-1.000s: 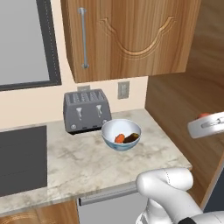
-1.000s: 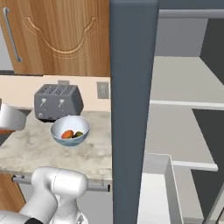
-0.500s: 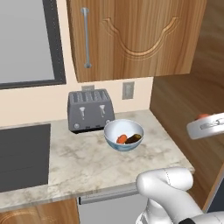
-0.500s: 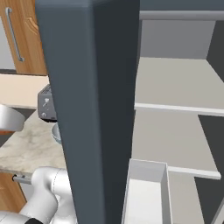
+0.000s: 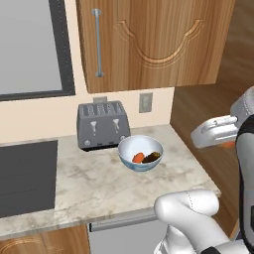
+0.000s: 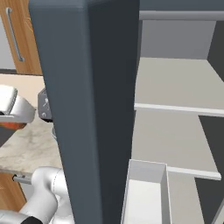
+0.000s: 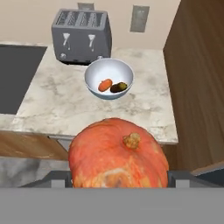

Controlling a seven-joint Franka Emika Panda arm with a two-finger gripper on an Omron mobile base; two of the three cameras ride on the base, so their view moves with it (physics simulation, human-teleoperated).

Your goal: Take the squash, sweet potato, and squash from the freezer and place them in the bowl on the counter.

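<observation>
Between pincer (image 7: 118,186) tips, orange squash (image 7: 118,155), knobbly tan stem, mottled skin

- Bare counter (image 7: 144,107) stretches in front and to either side of the bowl (image 7: 108,78), widest toward the near edge.
- The bowl's mouth faces up, uncovered, though an orange piece (image 7: 105,85) and a dark piece (image 7: 118,87) already lie on its floor.
- The toaster (image 7: 81,29) stands just behind the bowl, closing off the wall side.
- A brown wooden panel (image 7: 197,78) walls the counter's right end.
- Overhead, the wooden cupboard (image 5: 154,42) hangs above the toaster, well clear of the bowl.
- The dark freezer door (image 6: 87,109) rises edge-on beside open pale shelves (image 6: 175,109).
</observation>
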